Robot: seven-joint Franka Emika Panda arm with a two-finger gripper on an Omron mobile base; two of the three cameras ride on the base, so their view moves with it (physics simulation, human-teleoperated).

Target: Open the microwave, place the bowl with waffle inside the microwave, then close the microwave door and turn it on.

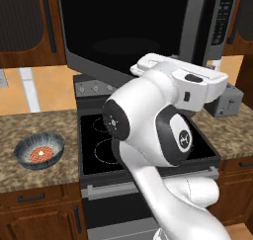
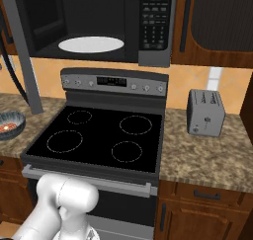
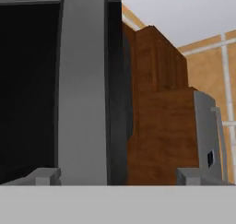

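Door [image 1: 123, 31] of the microwave [image 2: 99, 24] is being left swung wide, the gripper [image 3: 117, 174] being held spread beside its handle, while the bowl [image 1: 39, 150] with the waffle [image 1: 41, 154], lying on the counter left of the stove [image 2: 99, 135], is best being approached from above.

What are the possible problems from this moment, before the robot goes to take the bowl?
1. The microwave door hangs wide open above the stove; the arm could hit it when swinging toward the bowl.
2. The open gripper straddles the door's grey edge, so pulling away sideways may drag the door.
3. The waffle lies loose in the bowl; tilting might spill it.
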